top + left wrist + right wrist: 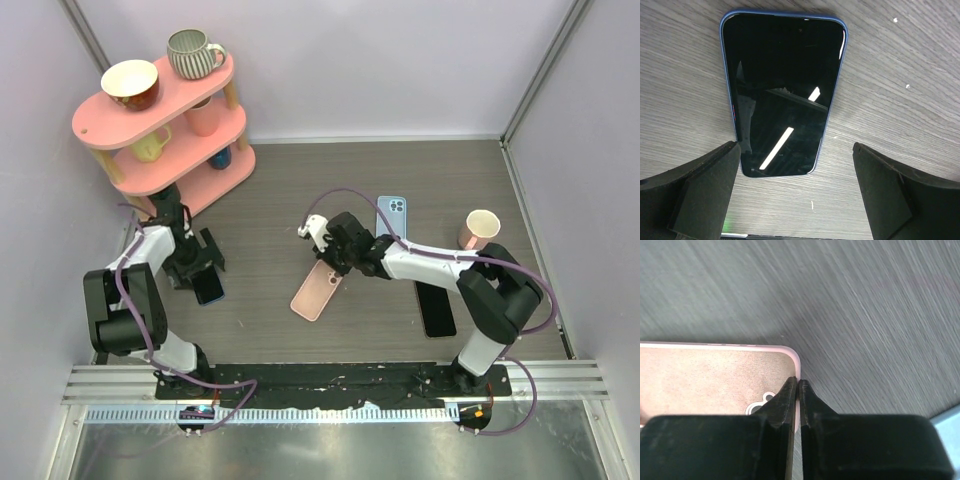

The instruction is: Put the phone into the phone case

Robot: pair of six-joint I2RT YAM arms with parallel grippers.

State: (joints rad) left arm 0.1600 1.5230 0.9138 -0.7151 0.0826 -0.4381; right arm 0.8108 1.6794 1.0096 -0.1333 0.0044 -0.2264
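At the centre of the desk (pixel 280 190), the right gripper (pixel 798 382) pinches the rim of the pink phone case (pixel 700 375). Leftward, the left gripper (pixel 794 150) hangs spread above the phone (pixel 782 85), which probably needs grasping next.

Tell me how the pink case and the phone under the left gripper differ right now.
The pink case shows a tan lining with its open side up; the phone shows a black screen in a blue rim. The right gripper pinches the pink case's side wall, while the phone lies untouched between the open fingers of the left gripper. Both lie flat on the table.
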